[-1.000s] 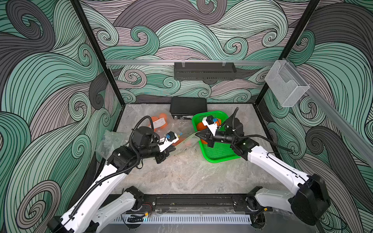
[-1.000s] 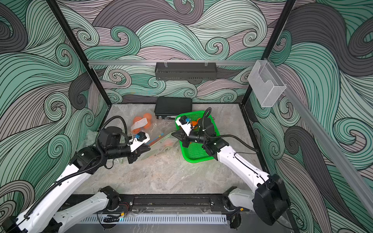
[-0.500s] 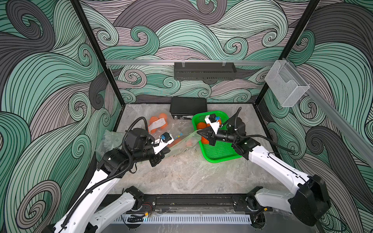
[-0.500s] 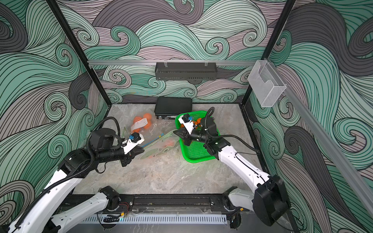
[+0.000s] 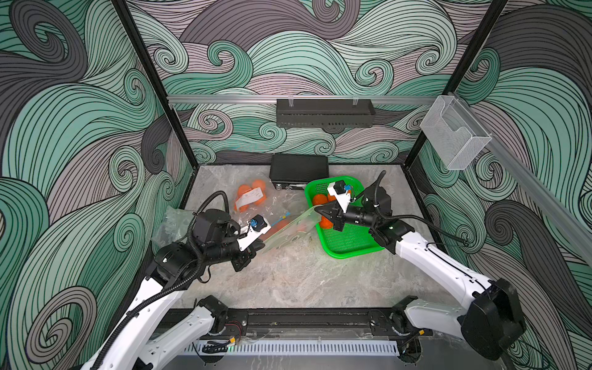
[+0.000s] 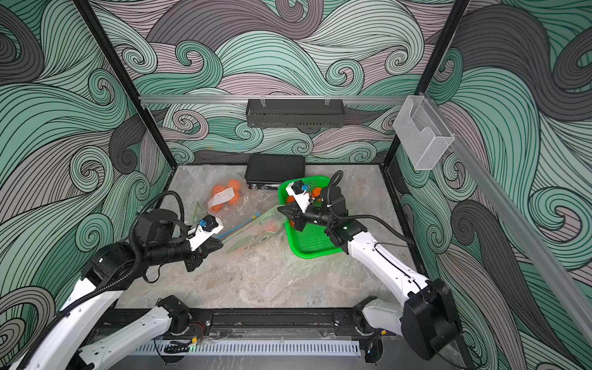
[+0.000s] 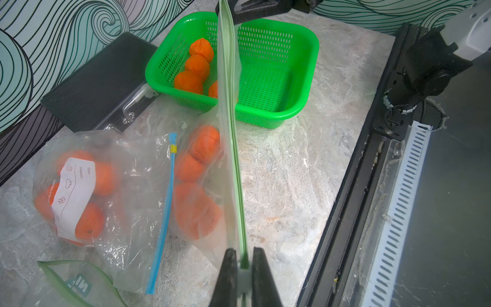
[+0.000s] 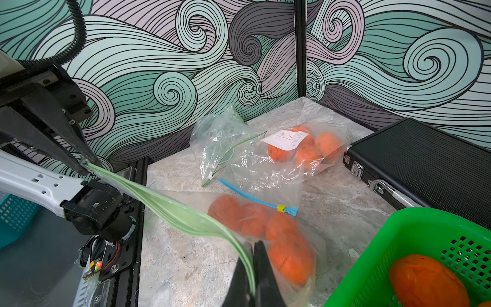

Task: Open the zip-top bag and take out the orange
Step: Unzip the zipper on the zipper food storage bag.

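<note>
The left arm has drawn back toward the front of the bench (image 5: 304, 282) over the last second. The right arm has hardly shifted from its spot over the green basket (image 5: 349, 248). So the zip-top bag (image 5: 288, 229) now hangs stretched between the 2 arms, with its green zip strip (image 7: 235, 164) pulled into a taut line. The slack is gone and the bag is presented for opening. Even so, the strip's 2 sides look pressed together along their whole length in both wrist views, so the seal reads as unbroken. The opening step seems barely begun.

The left gripper (image 7: 243, 256) has its jaws almost together, pinched on 1 end of the strip. The left wrist view shows the green edge disappearing between the black fingers. The right gripper (image 8: 252, 248) is squeezed tight on the other end, close to the basket's rim.

The oranges (image 8: 288, 252) are inside the bag, bunched low beneath the strip. The bag's belly seems to rest on the bench just beside the basket.

Loose oranges (image 7: 198, 65) already lie in the basket. A second bag (image 7: 77, 191), with a white label and a blue slider, lies untouched behind, near the black case (image 5: 299, 168).

Both grips pull along the strip, not across it, so this tension alone probably won't part the seal. 1 gripper likely needs to re-grip a single lip.
</note>
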Controlling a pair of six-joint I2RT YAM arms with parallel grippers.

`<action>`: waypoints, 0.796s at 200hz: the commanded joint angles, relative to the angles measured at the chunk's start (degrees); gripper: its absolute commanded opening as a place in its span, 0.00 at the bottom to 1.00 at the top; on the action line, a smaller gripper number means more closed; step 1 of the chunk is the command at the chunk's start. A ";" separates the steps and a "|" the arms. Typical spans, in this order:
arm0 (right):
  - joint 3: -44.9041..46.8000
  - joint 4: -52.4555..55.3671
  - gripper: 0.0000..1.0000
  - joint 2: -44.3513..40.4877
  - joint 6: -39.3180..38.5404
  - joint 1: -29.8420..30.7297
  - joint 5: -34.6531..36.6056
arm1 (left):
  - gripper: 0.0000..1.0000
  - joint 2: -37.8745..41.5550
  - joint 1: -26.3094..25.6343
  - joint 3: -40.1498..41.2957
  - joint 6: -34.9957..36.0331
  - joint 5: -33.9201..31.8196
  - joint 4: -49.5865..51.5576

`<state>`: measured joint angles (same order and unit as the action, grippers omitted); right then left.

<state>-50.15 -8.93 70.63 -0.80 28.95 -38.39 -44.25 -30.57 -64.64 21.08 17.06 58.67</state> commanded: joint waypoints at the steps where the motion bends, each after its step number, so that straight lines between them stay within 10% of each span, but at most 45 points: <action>1: 0.28 -2.27 0.00 -0.29 1.28 -2.45 4.20 | 0.00 1.46 -0.02 0.47 -1.00 -0.40 5.58; 13: 0.27 -2.53 0.00 -0.15 1.41 -2.32 3.16 | 0.00 0.97 -0.03 0.59 -1.45 0.03 4.67; 46: 0.49 -3.67 0.00 0.55 0.76 -0.68 -0.57 | 0.66 -1.21 -0.06 -0.38 -7.08 5.11 -0.29; 71: 1.15 -4.94 0.00 0.74 -0.98 1.81 -2.79 | 0.80 -1.66 -0.02 -5.36 -12.96 12.42 -7.03; 159: 1.77 -3.99 0.00 -0.23 -4.82 5.69 -5.55 | 0.65 -15.12 -0.03 -12.66 -11.32 10.91 -11.25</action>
<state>-48.99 -12.12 71.16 -4.40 34.24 -42.57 -56.29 -30.57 -78.74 8.56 27.64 50.35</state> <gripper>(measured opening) 0.056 0.663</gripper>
